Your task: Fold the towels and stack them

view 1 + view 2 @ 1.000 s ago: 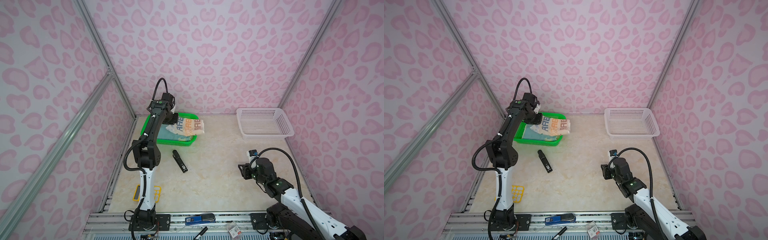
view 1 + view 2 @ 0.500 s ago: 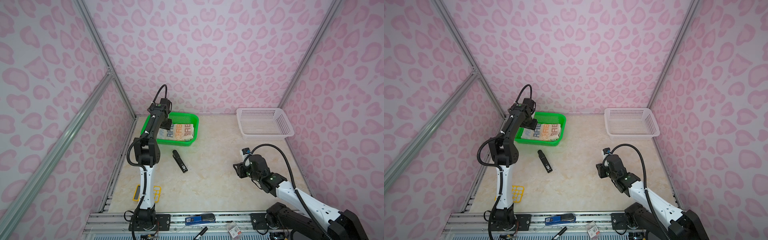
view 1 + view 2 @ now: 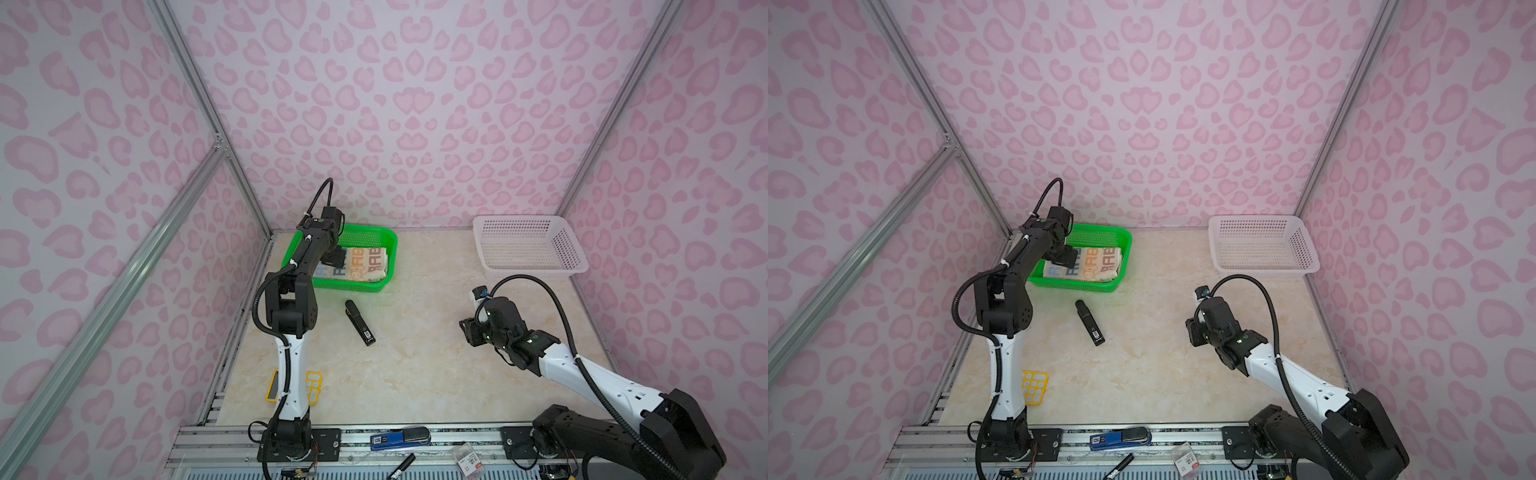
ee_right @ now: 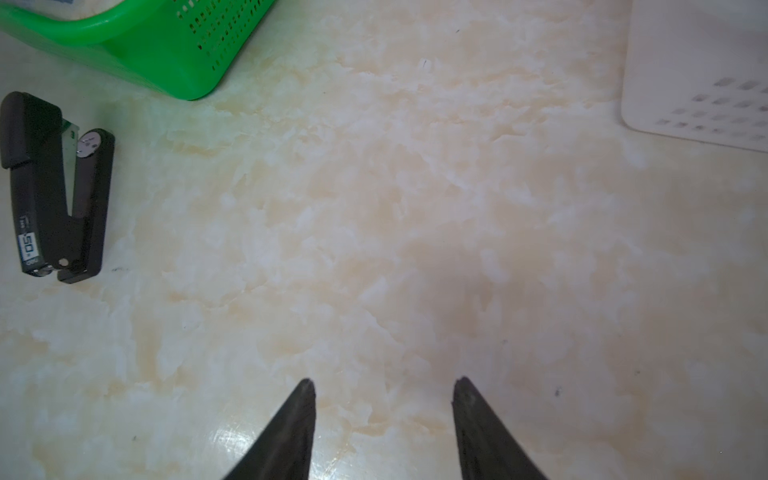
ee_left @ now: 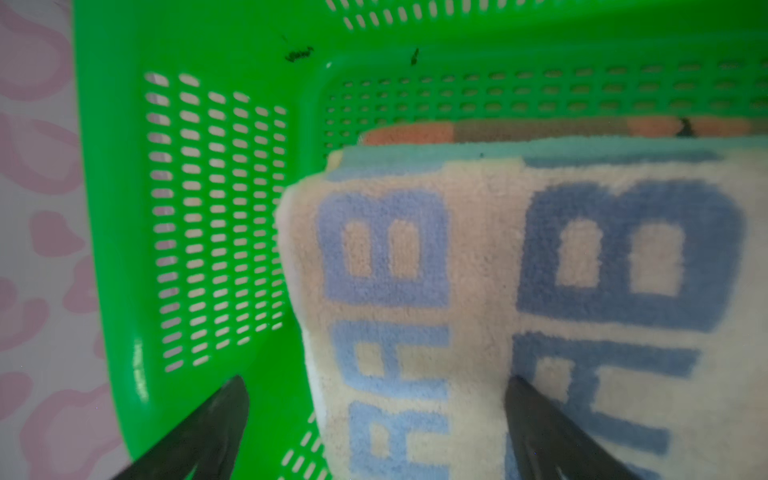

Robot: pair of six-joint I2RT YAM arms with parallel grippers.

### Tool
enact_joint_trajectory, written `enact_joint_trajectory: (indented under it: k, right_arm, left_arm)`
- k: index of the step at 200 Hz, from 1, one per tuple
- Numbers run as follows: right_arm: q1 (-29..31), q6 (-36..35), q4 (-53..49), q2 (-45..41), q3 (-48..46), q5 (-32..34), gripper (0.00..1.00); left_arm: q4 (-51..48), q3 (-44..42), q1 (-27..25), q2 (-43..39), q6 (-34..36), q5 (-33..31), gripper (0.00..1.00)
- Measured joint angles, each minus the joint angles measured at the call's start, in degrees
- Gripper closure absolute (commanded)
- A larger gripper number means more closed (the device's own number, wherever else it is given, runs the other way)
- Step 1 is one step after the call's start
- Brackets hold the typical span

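Note:
The towels lie stacked in the green basket at the back left. On top is the cream towel with blue and orange "RAB" letters. Beneath it, a light blue towel edge and a rust-red towel edge show. My left gripper hangs open over the stack's left end, one finger over the cream towel, one over the basket floor. My right gripper is open and empty above bare table.
A black stapler lies on the table in front of the green basket. A white mesh basket stands at the back right. A yellow tray lies by the left arm's base.
My left gripper has opened and let go of the cream towel, which hung over the basket's right rim and now lies flat inside. The right gripper has shifted slightly toward the middle.

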Motion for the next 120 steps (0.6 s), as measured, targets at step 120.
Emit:
enact_joint_trajectory:
  k: [120]
  right_arm:
    - [0.0,-2.5,-4.4,5.5,4.3,2.4,0.44]
  left_arm:
    - [20.9,-19.4,-0.2,-24.4,-2.1,4.6,0.02]
